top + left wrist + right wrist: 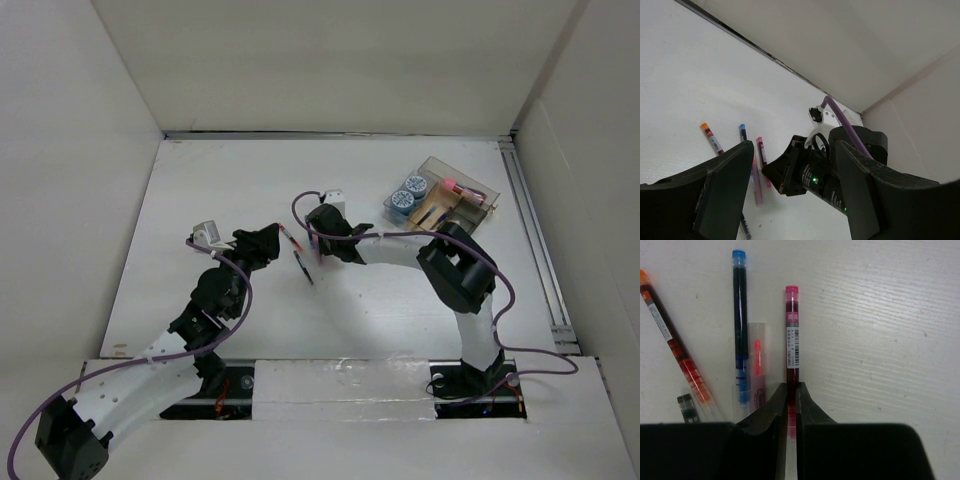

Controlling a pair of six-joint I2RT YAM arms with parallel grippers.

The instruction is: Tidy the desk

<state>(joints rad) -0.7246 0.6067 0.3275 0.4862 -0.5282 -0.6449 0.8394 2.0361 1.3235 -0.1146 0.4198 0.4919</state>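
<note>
Several pens lie side by side on the white desk [240, 180]. In the right wrist view they are an orange pen [670, 340], a blue pen [740, 325], a pink highlighter [757, 370] and a red pen [792, 335]. My right gripper [792, 386] is shut on the red pen's lower half, low at the desk among the others. From above, the right gripper [312, 256] sits at the desk's middle. My left gripper [278, 240] hovers just to its left, open and empty. In the left wrist view the left gripper [792, 150] faces the right gripper's black body [810, 175] and the pens [761, 152].
A clear compartmented tray [478, 192] stands at the back right and holds two blue round items [409, 193] and a pink item [462, 188]. A small black object [687, 405] lies by the orange pen. White panels wall three sides; a metal rail [530, 230] runs along the right edge.
</note>
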